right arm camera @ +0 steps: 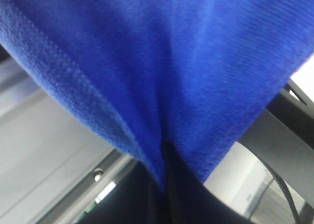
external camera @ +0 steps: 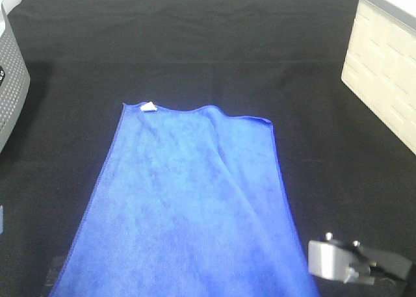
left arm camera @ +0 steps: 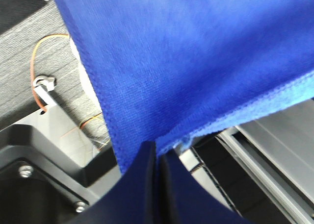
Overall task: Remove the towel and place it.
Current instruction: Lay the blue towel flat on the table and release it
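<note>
The royal-blue towel (external camera: 188, 199) lies spread on the black table cloth (external camera: 195, 43). Its far edge carries a small white tag (external camera: 148, 106), and its near end runs off the bottom of the exterior view. In the left wrist view my left gripper (left arm camera: 156, 150) is shut on the towel's hemmed edge (left arm camera: 196, 62), which hangs taut from the closed jaws. In the right wrist view my right gripper (right arm camera: 166, 150) is shut on the towel (right arm camera: 171, 62) in the same way. Part of my right arm (external camera: 354, 261) shows beside the towel's near right corner. The fingertips themselves are hidden in the exterior view.
A grey perforated container (external camera: 10, 82) stands at the left edge of the table. A cream-white box (external camera: 383, 69) stands at the far right. Black cloth stretches beyond the towel's far edge.
</note>
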{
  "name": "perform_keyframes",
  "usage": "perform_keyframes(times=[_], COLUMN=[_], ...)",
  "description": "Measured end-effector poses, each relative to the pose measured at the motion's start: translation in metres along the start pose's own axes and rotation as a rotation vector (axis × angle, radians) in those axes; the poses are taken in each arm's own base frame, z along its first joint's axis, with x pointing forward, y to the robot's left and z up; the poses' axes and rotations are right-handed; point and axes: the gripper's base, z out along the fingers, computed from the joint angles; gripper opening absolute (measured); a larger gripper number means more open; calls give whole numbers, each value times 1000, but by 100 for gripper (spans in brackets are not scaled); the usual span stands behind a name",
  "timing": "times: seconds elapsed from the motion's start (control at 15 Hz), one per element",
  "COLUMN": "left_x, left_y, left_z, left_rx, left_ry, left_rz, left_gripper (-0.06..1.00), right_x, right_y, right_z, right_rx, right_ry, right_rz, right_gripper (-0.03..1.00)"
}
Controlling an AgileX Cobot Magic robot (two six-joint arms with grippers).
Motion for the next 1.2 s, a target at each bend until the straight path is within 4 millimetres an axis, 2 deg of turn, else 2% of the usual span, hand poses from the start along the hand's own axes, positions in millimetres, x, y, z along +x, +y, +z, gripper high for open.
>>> perform_keyframes(times=[0.13, 0.47, 0.73, 0.93, 1.2], left_x=[7, 12, 37, 41, 40], left_y=[-7, -12, -22, -26, -27], left_z=[9, 15, 33, 31, 31], left_rx=[-4, 9, 15, 32, 36], left_ry=[46, 69, 150, 131, 130], left_rz=[40, 24, 12, -9, -17], left_gripper=[0, 0, 0, 0, 0], right_x=[1, 2, 5, 15, 16], right_y=[-1, -4, -5, -12, -13], right_z=[1, 1, 6, 16, 16], right_rx=[22, 65, 33, 17, 16], right_ry=[9, 19, 27, 67, 68], right_rz=[12, 30, 63, 97, 87], right_gripper=[0, 0, 0, 0, 0])
